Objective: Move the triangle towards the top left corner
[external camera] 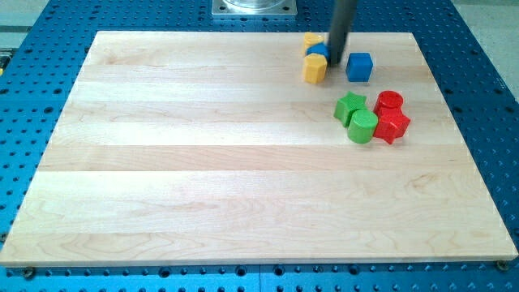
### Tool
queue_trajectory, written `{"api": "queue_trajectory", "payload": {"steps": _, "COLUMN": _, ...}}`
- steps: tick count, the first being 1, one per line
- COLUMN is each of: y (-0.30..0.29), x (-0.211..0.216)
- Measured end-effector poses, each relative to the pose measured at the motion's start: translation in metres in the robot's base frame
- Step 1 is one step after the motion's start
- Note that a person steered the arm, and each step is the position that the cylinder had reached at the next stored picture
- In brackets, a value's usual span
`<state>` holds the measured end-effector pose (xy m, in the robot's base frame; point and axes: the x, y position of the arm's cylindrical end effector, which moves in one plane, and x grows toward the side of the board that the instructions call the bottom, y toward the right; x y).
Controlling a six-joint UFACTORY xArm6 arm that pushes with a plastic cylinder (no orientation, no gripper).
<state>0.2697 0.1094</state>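
Note:
My tip (334,62) rests on the board near the view's top, right of centre. It touches the right side of a small blue block (319,52) that the rod partly hides, so its shape is unclear. A yellow block (311,38) sits just above that blue block. A yellow hexagonal block (315,69) sits just below it, to the left of my tip. A blue cube (359,66) stands a little to the right of my tip, apart from it.
Below and right of my tip is a cluster of a green star (350,106), a green cylinder (362,127), a red cylinder (389,102) and a red star (392,125). The wooden board (203,162) lies on a blue perforated table.

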Motion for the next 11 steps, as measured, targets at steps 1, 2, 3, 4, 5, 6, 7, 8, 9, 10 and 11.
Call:
{"api": "queue_trajectory", "payload": {"steps": 1, "y": -0.062, "x": 0.001}}
{"api": "queue_trajectory", "payload": {"steps": 2, "y": -0.093, "x": 0.014}}
{"api": "queue_trajectory", "payload": {"steps": 3, "y": -0.118, "x": 0.033}}
{"api": "queue_trajectory", "payload": {"steps": 4, "y": -0.211, "x": 0.030}}
{"api": "queue_trajectory", "payload": {"steps": 5, "y": -0.193, "x": 0.039}}
{"api": "queue_trajectory", "payload": {"steps": 6, "y": -0.226, "x": 0.028}}
{"api": "queue_trajectory", "payload": {"steps": 7, "y": -0.273, "x": 0.033}}
{"api": "queue_trajectory", "payload": {"steps": 8, "y": -0.285, "x": 0.054}}
{"api": "queue_trajectory", "payload": {"steps": 9, "y": -0.302, "x": 0.007}}
{"api": "queue_trajectory", "payload": {"steps": 10, "y": -0.300, "x": 0.001}}
{"api": "queue_trajectory", "payload": {"steps": 11, "y": -0.260, "x": -0.004}}
